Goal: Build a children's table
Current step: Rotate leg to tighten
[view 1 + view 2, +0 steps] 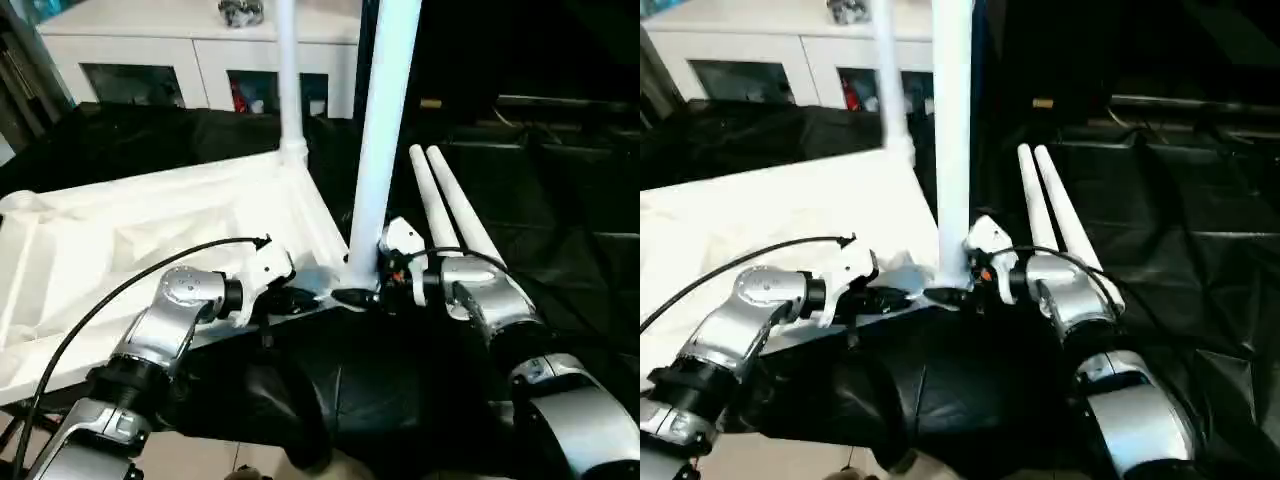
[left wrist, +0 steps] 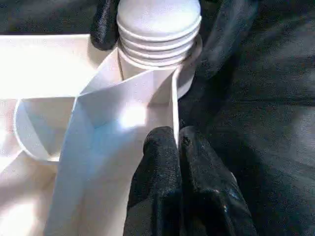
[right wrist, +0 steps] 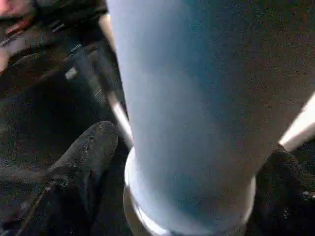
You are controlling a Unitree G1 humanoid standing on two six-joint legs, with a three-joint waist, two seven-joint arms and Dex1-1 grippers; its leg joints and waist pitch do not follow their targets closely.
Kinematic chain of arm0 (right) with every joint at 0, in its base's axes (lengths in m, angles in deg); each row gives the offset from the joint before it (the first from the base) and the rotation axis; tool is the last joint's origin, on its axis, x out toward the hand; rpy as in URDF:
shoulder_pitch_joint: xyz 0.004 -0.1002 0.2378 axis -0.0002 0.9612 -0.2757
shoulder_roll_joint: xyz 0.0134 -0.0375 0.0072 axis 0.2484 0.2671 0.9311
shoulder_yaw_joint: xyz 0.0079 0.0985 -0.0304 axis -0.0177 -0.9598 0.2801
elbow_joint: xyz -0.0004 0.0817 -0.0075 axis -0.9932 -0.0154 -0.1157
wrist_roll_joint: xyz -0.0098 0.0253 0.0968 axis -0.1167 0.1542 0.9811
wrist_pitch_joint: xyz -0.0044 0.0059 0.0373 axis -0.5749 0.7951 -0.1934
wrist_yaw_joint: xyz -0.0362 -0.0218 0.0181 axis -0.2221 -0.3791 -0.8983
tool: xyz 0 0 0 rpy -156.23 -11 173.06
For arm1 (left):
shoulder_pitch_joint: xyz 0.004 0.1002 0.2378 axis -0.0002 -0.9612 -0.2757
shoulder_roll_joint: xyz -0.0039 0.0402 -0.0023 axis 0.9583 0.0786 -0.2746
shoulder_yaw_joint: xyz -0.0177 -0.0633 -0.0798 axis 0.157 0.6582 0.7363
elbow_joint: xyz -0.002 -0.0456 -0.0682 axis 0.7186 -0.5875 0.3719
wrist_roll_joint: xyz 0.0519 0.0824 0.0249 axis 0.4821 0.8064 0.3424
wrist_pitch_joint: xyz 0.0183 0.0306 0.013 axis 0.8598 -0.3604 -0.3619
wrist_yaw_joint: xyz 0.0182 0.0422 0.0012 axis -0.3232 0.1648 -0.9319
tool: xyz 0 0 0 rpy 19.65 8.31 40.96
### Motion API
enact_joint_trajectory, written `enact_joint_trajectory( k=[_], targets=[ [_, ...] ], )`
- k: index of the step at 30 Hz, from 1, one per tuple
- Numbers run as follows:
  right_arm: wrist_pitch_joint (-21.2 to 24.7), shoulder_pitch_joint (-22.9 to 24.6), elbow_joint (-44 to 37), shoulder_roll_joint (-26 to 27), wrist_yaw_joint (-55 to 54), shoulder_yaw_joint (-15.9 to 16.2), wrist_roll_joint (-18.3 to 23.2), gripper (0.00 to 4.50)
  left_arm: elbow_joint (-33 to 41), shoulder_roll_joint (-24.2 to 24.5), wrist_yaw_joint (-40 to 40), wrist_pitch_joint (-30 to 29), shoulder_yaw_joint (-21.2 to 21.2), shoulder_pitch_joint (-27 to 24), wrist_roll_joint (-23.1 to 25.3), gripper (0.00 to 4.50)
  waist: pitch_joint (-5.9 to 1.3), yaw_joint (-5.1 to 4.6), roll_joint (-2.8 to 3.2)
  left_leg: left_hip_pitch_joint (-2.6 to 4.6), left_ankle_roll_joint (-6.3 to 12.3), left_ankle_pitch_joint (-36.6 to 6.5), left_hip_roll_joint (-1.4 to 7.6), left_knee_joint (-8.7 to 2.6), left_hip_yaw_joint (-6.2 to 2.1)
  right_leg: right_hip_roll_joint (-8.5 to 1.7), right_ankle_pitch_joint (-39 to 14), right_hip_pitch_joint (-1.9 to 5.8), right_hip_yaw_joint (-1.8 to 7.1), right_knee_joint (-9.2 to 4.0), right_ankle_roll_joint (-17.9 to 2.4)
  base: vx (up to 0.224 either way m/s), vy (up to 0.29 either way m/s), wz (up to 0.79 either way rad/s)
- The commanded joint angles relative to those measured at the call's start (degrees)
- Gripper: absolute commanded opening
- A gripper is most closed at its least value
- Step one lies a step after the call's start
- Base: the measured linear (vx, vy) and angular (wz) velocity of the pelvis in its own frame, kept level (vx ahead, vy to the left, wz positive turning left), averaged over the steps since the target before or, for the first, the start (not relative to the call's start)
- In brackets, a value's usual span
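1. The white plastic tabletop (image 1: 120,240) lies upside down on a bench draped in black cloth (image 1: 560,200), its ribbed underside facing up.
2. Round sockets sit at its corners. The far corner socket holds a thin white leg (image 1: 288,70) standing upright, and the near corner socket holds a thicker-looking white leg (image 1: 385,130), also upright.
3. Two more white tubular legs (image 1: 452,210) lie side by side on the cloth, just beside the tabletop's near corner, toward the bench's right side.
4. The left gripper (image 2: 179,147) has its black fingers pressed together over a thin upright rib of the tabletop, pinching it near the ridged socket collar (image 2: 158,29).
5. The right gripper (image 3: 187,167) stands spread on either side of the near upright leg at its base; one textured black finger (image 3: 91,147) sits just apart from the smooth tube.
6. A white cabinet (image 1: 200,50) with glass doors stands behind the bench.
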Motion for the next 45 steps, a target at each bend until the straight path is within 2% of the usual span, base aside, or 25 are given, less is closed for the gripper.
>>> enact_joint_trajectory(
  k=[1,2,6,7,9,10,11,12,15,17,18,19,22,23,26,30,31,33,35,37,38,40,42,44,45],
  targets=[
    [1.84,1.70,-3.89,0.12,5.80,3.70,0.22,3.59,3.26,0.23,2.79,1.76,-0.75,0.81,-2.20,0.00,-3.86,-0.16,-0.25,0.50,4.15,-14.16,1.33,-3.82,0.12,-3.21,-16.09,3.17,2.37,-4.44,-12.56,0.000,0.000,0.00],
    [2.60,2.60,-5.51,-0.19,6.86,4.08,0.37,3.51,3.53,0.74,3.50,1.92,-0.72,0.51,-2.43,0.00,-3.86,0.08,-0.59,0.64,4.30,-14.10,1.34,-3.86,0.14,-3.11,-16.50,3.18,2.36,-4.48,-12.19,0.000,0.000,0.00],
    [3.81,3.70,-7.12,0.21,7.68,4.23,0.57,3.35,3.97,1.40,4.54,1.74,-0.69,0.11,-2.84,0.00,-3.95,0.16,-0.35,0.56,3.91,-12.99,1.45,-3.92,0.06,-3.21,-15.25,3.13,2.40,-4.25,-12.70,0.000,0.000,0.00],
    [3.81,3.70,-7.12,0.21,7.68,4.23,0.57,3.12,3.97,1.40,4.54,1.74,-0.69,0.11,-2.84,0.00,-3.95,0.10,-0.36,0.47,3.82,-12.88,1.42,-3.96,0.03,-3.19,-15.18,3.18,2.37,-4.19,-12.67,0.000,0.000,0.00],
    [4.42,4.16,-7.08,1.03,7.09,4.04,0.83,2.97,3.99,1.26,4.42,1.66,-0.57,-0.14,-2.76,0.00,-3.97,0.11,-0.88,0.48,3.72,-12.66,1.35,-3.91,0.08,-3.25,-15.49,3.23,2.38,-4.23,-12.50,0.000,0.000,0.00],
    [4.42,4.16,-7.08,1.03,7.09,4.04,0.83,2.97,3.99,1.26,4.42,1.66,-0.57,-0.14,-2.76,0.00,-3.97,0.20,-0.61,0.47,3.68,-12.41,1.37,-3.90,0.06,-3.31,-15.75,3.18,2.41,-4.23,-12.38,0.000,0.000,0.00],
    [5.58,4.59,-6.32,2.63,3.74,3.36,1.23,2.85,3.77,0.15,2.36,0.97,-0.22,-0.10,-2.60,0.00,-3.97,0.17,-0.92,0.41,3.72,-12.23,1.32,-3.87,0.11,-3.28,-15.66,3.23,2.41,-4.26,-12.26,0.000,0.000,0.00],
    [5.80,4.63,-5.96,3.10,2.54,3.11,1.21,2.79,3.72,-0.17,1.74,0.73,-0.13,-0.07,-2.58,0.00,-3.88,0.22,-0.75,0.38,3.60,-12.09,1.31,-3.95,0.06,-3.33,-15.99,3.21,2.41,-4.26,-12.08,0.000,0.000,0.00],
    [6.49,4.90,-6.21,3.50,1.20,2.92,1.24,2.75,3.70,-0.47,1.16,0.45,-0.06,-0.04,-2.65,0.00,-3.70,0.01,-0.80,0.56,2.96,-13.87,1.25,-4.06,0.06,-3.32,-19.39,3.04,2.40,-4.65,-11.04,0.000,0.000,0.00],
    [6.64,3.83,-2.37,6.84,-9.98,0.76,-0.12,2.72,1.79,-2.91,-4.12,-0.35,0.44,1.49,-1.22,0.00,-3.44,-0.42,-0.64,0.61,1.72,-15.01,1.13,-4.26,-0.04,-3.36,-22.04,2.77,2.46,-4.97,-10.29,0.000,0.000,0.00],
    [6.48,3.44,-0.97,8.19,-14.20,-0.05,-0.61,2.72,1.04,-3.87,-6.18,-0.59,0.65,2.11,-0.65,0.00,-3.40,-0.53,-0.56,0.66,1.15,-15.76,1.01,-4.38,-0.23,-3.47,-23.60,2.92,2.32,-5.14,-9.83,0.000,0.000,0.00],
    [6.48,3.44,-0.97,8.19,-14.20,-0.05,-0.61,2.72,1.04,-3.87,-6.18,-0.59,0.65,2.11,-0.65,0.00,-3.37,-0.90,-0.75,0.80,0.43,-17.13,0.88,-4.46,-0.36,-3.46,-26.36,2.93,2.17,-5.45,-8.66,0.000,0.000,0.00],
    [7.08,1.53,3.86,12.55,-28.19,-2.79,-1.17,2.71,-0.97,-7.27,-13.72,-2.92,1.59,4.28,1.11,0.00,-3.35,-1.78,-0.78,0.91,0.37,-18.53,0.78,-4.36,-0.44,-3.49,-28.80,2.66,2.15,-5.85,-7.71,0.000,0.000,0.00],
    [7.96,0.24,6.53,14.95,-36.95,-4.69,-1.10,2.70,-1.70,-9.34,-17.53,-4.76,2.30,5.38,1.47,0.00,-3.25,-2.08,-1.09,0.88,-0.04,-18.38,0.68,-4.48,-0.54,-3.44,-29.92,2.59,2.03,-5.96,-7.26,0.000,0.000,0.00],
    [8.50,-1.57,9.67,17.41,-45.76,-6.64,-0.98,2.70,-2.05,-12.00,-21.73,-6.32,3.02,6.44,1.75,0.00,-3.24,-2.40,-1.03,1.27,-0.31,-19.58,0.50,-4.24,-0.68,-3.66,-33.58,2.15,1.76,-6.61,-5.78,0.000,0.000,0.00],
    [6.95,-3.28,11.25,19.57,-47.11,-8.21,0.04,2.70,-2.15,-12.85,-22.02,-4.75,1.78,6.52,2.95,0.00,-3.40,-2.49,-0.95,0.91,0.69,-19.94,0.60,-4.37,-0.64,-3.50,-30.85,2.22,1.91,-6.47,-5.89,0.000,0.000,0.00],
    [6.43,-3.65,11.33,19.73,-46.61,-8.38,0.24,3.05,-2.18,-12.62,-21.60,-4.30,1.18,6.37,3.37,0.00,-3.46,-2.40,-0.91,0.88,0.94,-19.64,0.69,-4.41,-0.56,-3.50,-29.05,2.21,2.03,-6.33,-6.49,0.000,0.000,0.00],
    [6.12,-4.01,11.28,19.75,-45.16,-8.76,0.82,3.05,-2.16,-12.20,-21.09,-3.78,0.58,6.11,3.88,0.00,-3.56,-2.34,-0.94,0.73,1.21,-18.79,0.80,-4.45,-0.48,-3.45,-25.68,2.42,2.17,-5.90,-7.78,0.000,0.000,0.00],
    [5.37,-4.83,11.42,19.36,-42.64,-9.19,1.08,3.45,-1.38,-11.25,-19.82,-3.40,-0.10,5.36,4.47,0.00,-3.61,-2.33,-0.90,0.60,1.39,-18.39,0.84,-4.46,-0.44,-3.46,-24.07,2.56,2.22,-5.66,-8.60,0.000,0.000,0.00],
    [3.77,-5.22,11.11,17.82,-39.44,-7.34,-0.28,3.50,0.02,-10.10,-17.81,-3.23,-0.42,4.46,3.94,0.00,-3.69,-2.38,-0.94,0.36,1.58,-17.73,0.90,-4.46,-0.43,-3.48,-22.07,2.80,2.26,-5.32,-9.44,0.000,0.000,0.00],
    [3.31,-5.28,11.18,17.52,-38.89,-6.96,-0.66,3.74,0.40,-9.91,-17.52,-3.21,-0.52,4.22,3.84,0.00,-3.83,-2.41,-0.86,0.11,1.68,-16.65,0.97,-4.42,-0.45,-3.56,-20.23,3.03,2.28,-5.06,-9.97,0.000,0.000,0.00],
    [2.11,-5.11,10.19,15.78,-33.92,-5.74,-1.01,3.74,1.72,-8.84,-14.50,-2.56,-0.78,3.28,2.65,0.00,-3.87,-2.41,-0.76,0.26,2.08,-15.45,0.98,-4.26,-0.27,-3.44,-17.46,2.95,2.35,-4.84,-11.13,0.000,0.000,0.00],
    [0.93,-4.45,7.81,12.47,-24.68,-3.99,-0.77,3.74,4.15,-7.43,-9.73,-2.21,-0.80,1.91,0.21,0.00,-4.08,-2.26,-0.92,0.16,3.08,-14.16,1.00,-4.02,-0.11,-3.50,-14.57,3.25,2.35,-4.52,-12.47,0.000,0.000,0.00],
    [0.74,-3.94,6.35,10.29,-19.04,-2.90,-0.74,3.74,5.16,-6.54,-7.62,-2.29,-0.94,1.31,-0.51,0.00,-4.20,-2.04,-0.96,-0.13,4.75,-11.08,1.25,-3.78,0.05,-3.17,-8.88,3.50,2.26,-3.69,-14.13,0.000,0.000,0.00],
    [0.63,-3.84,6.11,9.85,-17.93,-2.69,-0.82,3.74,5.31,-6.33,-7.25,-2.28,-0.99,1.21,-0.57,0.00,-4.33,-1.71,-0.85,0.00,5.43,-9.66,1.32,-3.59,0.13,-3.10,-6.52,3.47,2.21,-3.38,-14.93,0.000,0.000,0.00]
  ],
)
